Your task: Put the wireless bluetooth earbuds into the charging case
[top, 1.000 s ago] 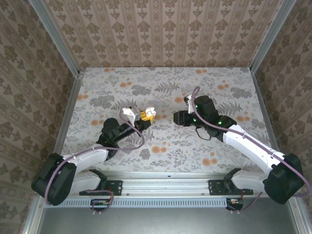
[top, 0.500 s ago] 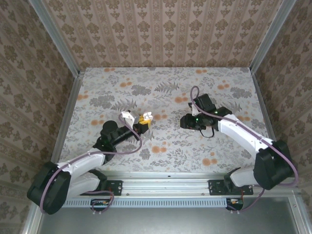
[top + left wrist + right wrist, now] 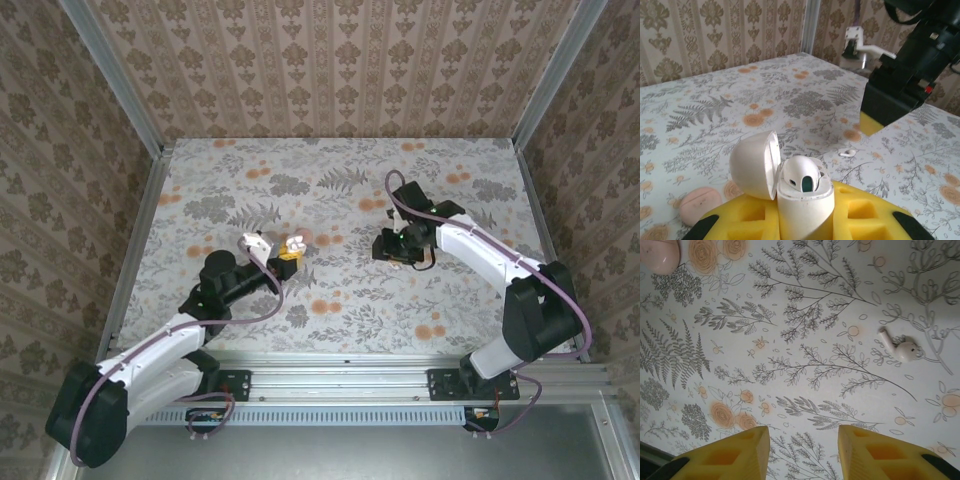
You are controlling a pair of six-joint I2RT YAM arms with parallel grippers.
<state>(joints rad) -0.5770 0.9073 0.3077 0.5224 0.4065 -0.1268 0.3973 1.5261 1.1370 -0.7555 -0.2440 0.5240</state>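
Left claw (image 3: 807, 216): I see it clamped tight on the charging case (image 3: 802, 197), lower centre, lid (image 3: 752, 167) open.
Right claw (image 3: 802, 440): partly open, holding nothing.
Loose earbud (image 3: 902, 347): lying on the table (image 3: 805, 315), upper right of my right wrist view.

open charging case (image 3: 805, 200), loose earbud (image 3: 846, 151), pink disc (image 3: 700, 204)
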